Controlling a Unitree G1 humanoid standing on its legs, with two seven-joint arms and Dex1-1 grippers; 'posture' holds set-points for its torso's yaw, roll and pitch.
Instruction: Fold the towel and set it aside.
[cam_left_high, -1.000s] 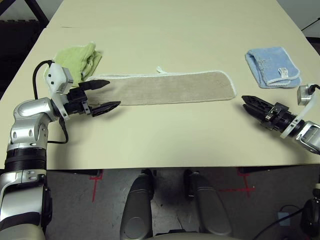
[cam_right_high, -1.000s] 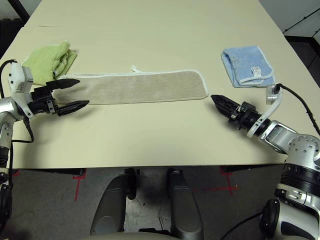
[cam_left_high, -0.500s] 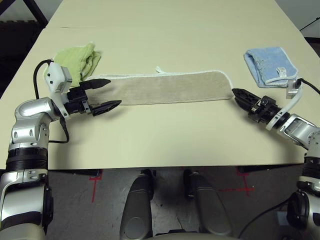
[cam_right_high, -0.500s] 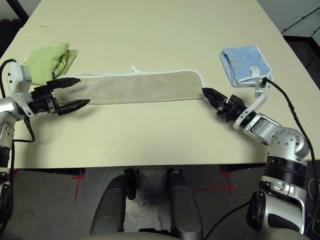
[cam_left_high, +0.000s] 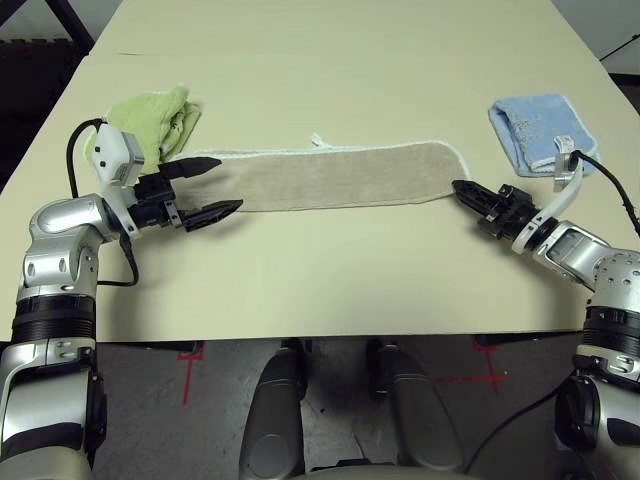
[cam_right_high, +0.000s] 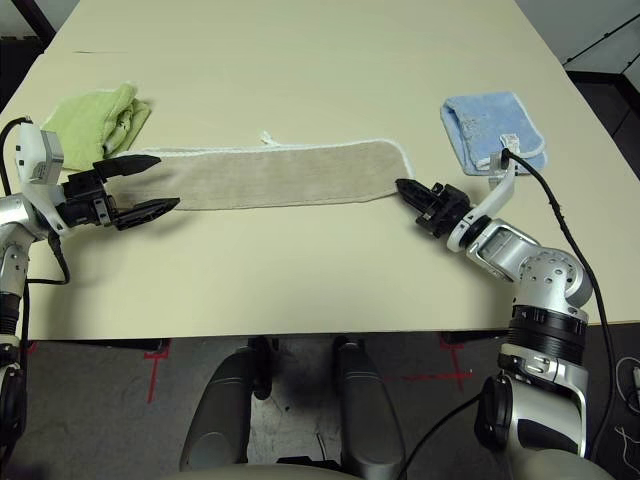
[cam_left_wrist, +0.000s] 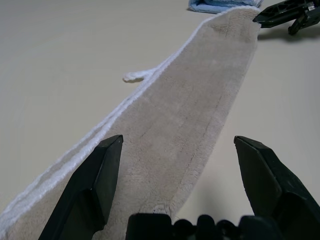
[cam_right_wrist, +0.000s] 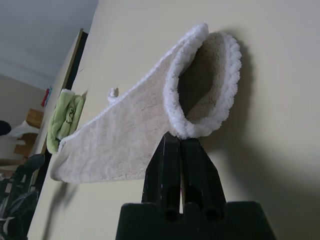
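Moved: my right claw (cam_left_high: 462, 188) reached and pinched the long beige terry towel (cam_left_high: 340, 175) end.
Left claw (cam_left_high: 222, 186): wide, straddling the other end.
Progress: I see no fold yet.

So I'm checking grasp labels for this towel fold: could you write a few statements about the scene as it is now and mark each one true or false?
1. The right end effector is shut at the beige towel's corner. True; that edge curls up at its tips.
2. The left end effector is clamped on the towel. False: its fingers stand wide open on either side of the towel's end.
3. The beige towel lies stretched out as a long strip. True.
4. The blue towel lies on top of the beige one. False: it lies apart, by the right arm.
5. The green towel lies behind the left end effector. True.
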